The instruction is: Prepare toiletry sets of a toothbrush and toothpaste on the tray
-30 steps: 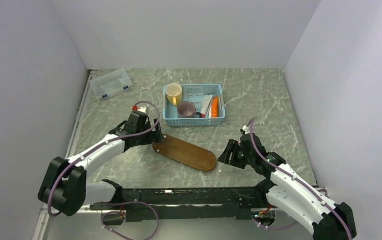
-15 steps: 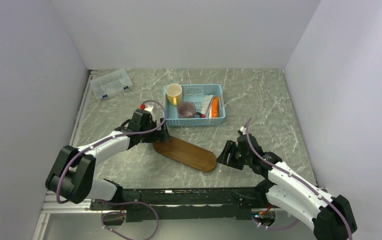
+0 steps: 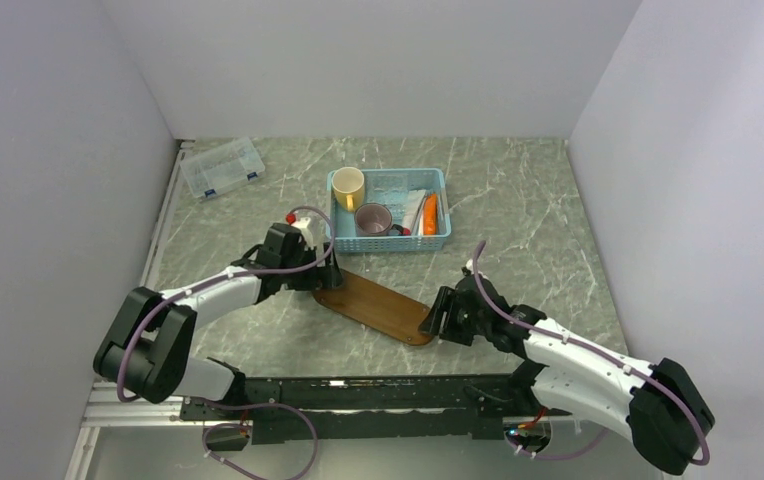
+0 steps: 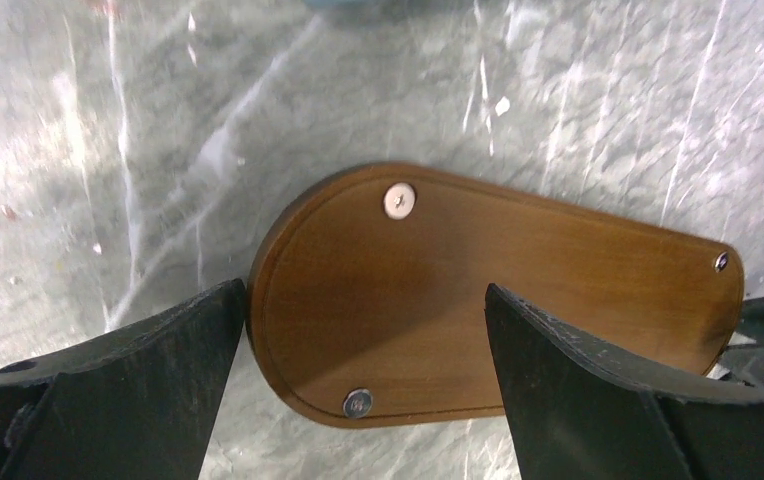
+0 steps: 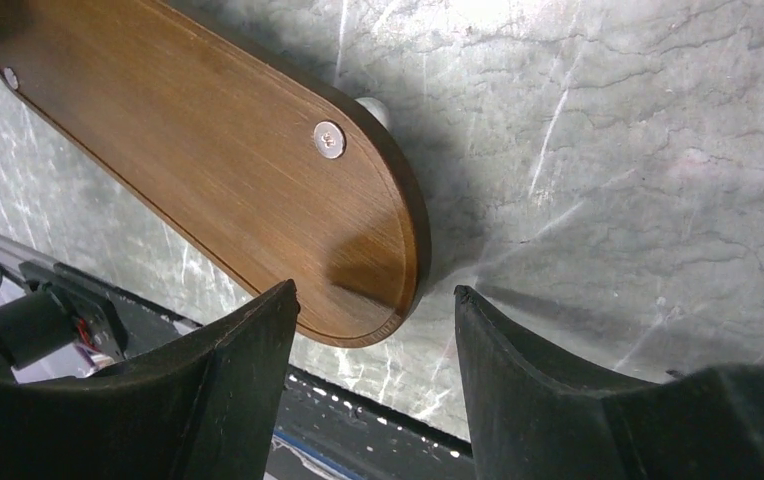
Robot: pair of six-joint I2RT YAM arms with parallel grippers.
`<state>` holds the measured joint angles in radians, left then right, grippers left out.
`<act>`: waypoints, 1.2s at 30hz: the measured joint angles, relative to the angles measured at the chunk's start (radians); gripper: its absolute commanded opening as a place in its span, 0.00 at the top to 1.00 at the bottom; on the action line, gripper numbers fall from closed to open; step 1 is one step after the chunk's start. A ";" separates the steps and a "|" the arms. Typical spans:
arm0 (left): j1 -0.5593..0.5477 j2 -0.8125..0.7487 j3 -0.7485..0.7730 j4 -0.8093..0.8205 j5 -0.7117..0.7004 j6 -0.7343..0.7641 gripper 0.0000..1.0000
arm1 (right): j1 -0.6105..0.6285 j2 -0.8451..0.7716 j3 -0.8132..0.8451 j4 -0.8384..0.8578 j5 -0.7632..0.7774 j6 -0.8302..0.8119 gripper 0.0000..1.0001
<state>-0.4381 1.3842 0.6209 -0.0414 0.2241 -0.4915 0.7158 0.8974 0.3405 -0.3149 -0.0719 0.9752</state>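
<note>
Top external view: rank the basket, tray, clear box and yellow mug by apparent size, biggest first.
1. blue basket
2. tray, longer than the basket but much narrower
3. clear box
4. yellow mug, clearly the smallest

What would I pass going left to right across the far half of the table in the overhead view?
Clear plastic lidded organiser box → then, inside the light-blue mesh basket: yellow mug → dull purple mug → white tube → orange tube.
</note>
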 measured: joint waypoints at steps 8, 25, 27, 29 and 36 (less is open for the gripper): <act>-0.002 -0.045 -0.057 0.002 0.018 -0.001 0.04 | 0.018 0.018 0.000 0.011 0.053 0.047 0.38; -0.044 -0.087 -0.088 0.000 0.041 0.021 0.09 | 0.018 0.081 0.016 0.047 0.073 0.077 0.39; -0.052 -0.083 -0.088 0.001 0.043 0.029 0.10 | 0.018 0.082 0.019 0.043 0.080 0.076 0.39; -0.062 -0.078 -0.088 0.001 0.044 0.034 0.10 | 0.018 0.081 0.022 0.031 0.091 0.076 0.39; -0.126 -0.076 -0.088 0.000 0.022 0.039 0.11 | 0.007 0.080 0.042 -0.035 0.132 0.055 0.40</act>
<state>-0.5636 1.3087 0.5331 -0.0418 0.2462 -0.4530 0.7227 0.9779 0.3828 -0.3504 0.0605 1.0302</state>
